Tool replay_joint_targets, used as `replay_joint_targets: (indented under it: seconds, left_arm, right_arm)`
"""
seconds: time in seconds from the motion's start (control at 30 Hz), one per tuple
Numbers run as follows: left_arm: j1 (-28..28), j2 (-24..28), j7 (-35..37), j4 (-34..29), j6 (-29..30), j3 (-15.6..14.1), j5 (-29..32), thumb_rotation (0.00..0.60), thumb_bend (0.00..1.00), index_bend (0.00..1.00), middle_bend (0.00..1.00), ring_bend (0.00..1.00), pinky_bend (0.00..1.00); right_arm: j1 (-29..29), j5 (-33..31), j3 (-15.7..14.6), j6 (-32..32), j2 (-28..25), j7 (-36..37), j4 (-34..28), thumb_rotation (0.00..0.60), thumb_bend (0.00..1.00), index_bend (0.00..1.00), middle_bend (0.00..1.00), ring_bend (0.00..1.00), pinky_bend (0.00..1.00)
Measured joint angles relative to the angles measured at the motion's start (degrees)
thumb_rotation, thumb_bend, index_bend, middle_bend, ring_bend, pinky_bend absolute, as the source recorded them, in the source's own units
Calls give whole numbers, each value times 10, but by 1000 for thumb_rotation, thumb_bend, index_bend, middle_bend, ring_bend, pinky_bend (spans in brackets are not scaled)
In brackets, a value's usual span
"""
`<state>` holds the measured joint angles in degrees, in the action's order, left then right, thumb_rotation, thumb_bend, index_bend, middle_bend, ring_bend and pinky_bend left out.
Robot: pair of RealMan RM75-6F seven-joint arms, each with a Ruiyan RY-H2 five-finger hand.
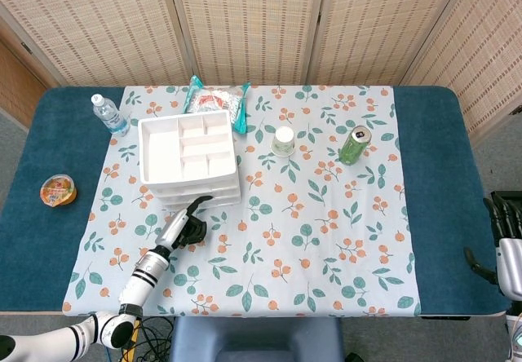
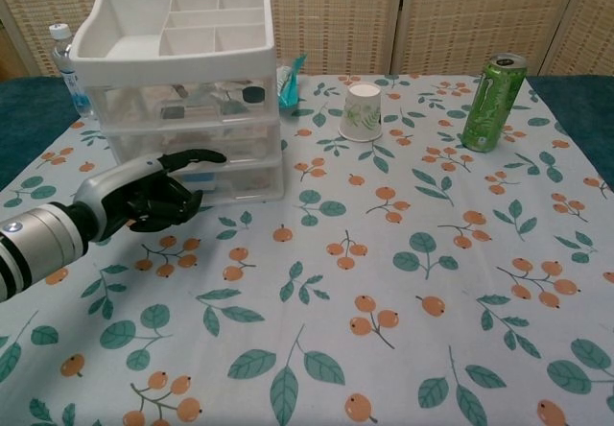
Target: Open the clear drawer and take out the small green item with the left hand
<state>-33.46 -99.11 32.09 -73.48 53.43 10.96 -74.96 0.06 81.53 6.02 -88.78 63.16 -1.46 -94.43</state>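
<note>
The clear drawer unit, topped by a white divided tray, stands at the left of the floral cloth. Its drawers are closed; small dark items show through the top one, and I cannot make out a green item. My left hand is at the front of the lower drawers, one finger stretched out against the drawer front and the others curled in, holding nothing. At the table's right edge my right hand hangs with its fingers apart and empty.
A water bottle and a snack bag lie behind the drawers. A paper cup and a green can stand mid-right. A jelly cup sits far left.
</note>
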Motion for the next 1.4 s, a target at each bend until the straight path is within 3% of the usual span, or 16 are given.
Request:
replay_joint_targets:
  seconds: [1.4]
  left_arm:
    - [32,27,34,-51,26,-46,-36,600,627,199,906,926,1000]
  right_arm:
    - [-5,1,-2,-2,2,-8,-5,600,338,0,0,25,55]
